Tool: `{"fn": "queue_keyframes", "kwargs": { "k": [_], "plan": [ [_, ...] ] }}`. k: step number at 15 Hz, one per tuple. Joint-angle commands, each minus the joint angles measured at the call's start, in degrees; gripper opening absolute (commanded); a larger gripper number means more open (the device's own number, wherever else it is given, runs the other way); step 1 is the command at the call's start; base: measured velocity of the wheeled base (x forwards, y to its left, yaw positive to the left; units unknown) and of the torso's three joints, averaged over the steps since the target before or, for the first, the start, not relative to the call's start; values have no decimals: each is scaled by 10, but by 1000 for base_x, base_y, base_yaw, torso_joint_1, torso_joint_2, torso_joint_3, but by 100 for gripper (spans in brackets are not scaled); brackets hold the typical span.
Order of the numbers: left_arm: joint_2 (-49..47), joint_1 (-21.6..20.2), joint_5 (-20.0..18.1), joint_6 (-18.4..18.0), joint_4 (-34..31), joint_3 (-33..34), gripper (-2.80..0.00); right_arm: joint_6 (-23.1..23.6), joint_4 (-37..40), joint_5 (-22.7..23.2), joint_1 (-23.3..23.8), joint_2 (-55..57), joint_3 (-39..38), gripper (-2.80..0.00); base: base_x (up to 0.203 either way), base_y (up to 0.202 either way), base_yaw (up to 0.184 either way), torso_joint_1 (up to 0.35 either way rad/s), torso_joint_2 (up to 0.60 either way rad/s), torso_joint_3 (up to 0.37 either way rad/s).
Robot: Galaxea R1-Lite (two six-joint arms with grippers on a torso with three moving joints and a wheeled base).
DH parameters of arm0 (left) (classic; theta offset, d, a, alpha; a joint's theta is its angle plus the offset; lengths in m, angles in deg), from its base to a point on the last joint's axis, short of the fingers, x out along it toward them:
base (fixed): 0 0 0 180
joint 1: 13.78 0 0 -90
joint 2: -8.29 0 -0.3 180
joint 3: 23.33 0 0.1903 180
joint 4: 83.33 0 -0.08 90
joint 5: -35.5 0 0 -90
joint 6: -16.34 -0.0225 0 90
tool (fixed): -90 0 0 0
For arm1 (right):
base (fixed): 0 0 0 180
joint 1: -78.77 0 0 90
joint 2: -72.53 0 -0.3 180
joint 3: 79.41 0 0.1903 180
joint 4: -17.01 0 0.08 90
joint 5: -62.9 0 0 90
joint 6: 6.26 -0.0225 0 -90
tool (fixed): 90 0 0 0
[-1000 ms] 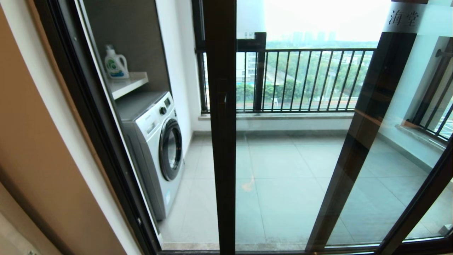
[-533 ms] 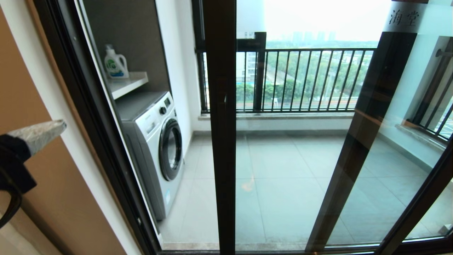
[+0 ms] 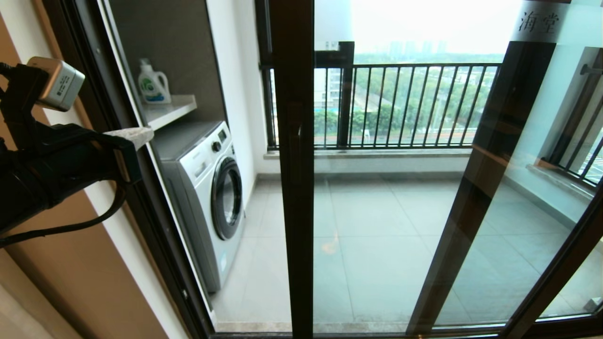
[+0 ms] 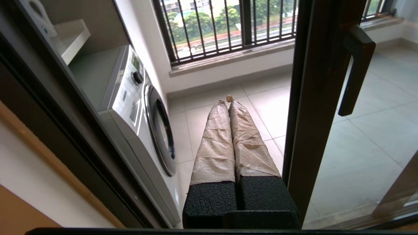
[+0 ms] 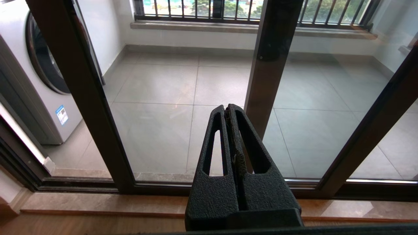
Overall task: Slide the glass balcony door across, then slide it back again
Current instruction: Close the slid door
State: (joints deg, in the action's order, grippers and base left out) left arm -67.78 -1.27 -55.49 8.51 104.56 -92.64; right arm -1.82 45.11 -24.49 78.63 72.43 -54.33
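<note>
Presently, left to right:
Left gripper (image 4: 227, 99): raised at the left of the head view, in front of the outer door frame (image 3: 118, 141); tape-wrapped fingers (image 4: 215, 140) pressed together, nothing between them; tips pointing into the gap between outer frame and door stile; no contact with the door.
Detergent bottle (image 3: 153, 84): upright on a white shelf (image 3: 172, 110) behind the opening.
Washing machine (image 3: 207, 188): directly under the shelf, round door facing sideways across the balcony.
Glass balcony door (image 3: 377, 226): partly slid, left stile standing at mid-view with an open gap to the outer frame on its left; frosted band with Chinese characters at top right.
Bar handle (image 4: 356, 70): dark, vertical, on the door stile; just beside the left gripper in the left wrist view, apart from it.
Railing (image 3: 405, 103): black vertical bars at the far side of the balcony, seen through the glass.
Right gripper (image 5: 228, 109): low, facing the lower glass and the bottom track; fingers closed against each other, empty.
</note>
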Motion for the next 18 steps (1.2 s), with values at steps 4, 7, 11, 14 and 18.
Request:
{"fn": "queue_keyframes", "kwargs": {
  "k": [4,7,11,14,18],
  "plan": [
    [39,-2,12,7,-46,2,-280,0,0,0,0,1,0,-280,0,0,0,0,0,0],
    [2,53,18,16,-45,-16,-280,0,0,0,0,0,0,-280,0,0,0,0,0,0],
    [-72,113,55,17,-22,-54,-280,0,0,0,0,1,0,-280,0,0,0,0,0,0],
    [-133,127,65,16,-5,-100,-280,0,0,0,0,1,0,-280,0,0,0,0,0,0],
    [-182,151,68,18,-4,-138,-280,0,0,0,0,1,0,-280,0,0,0,0,0,0]
  ]
}}
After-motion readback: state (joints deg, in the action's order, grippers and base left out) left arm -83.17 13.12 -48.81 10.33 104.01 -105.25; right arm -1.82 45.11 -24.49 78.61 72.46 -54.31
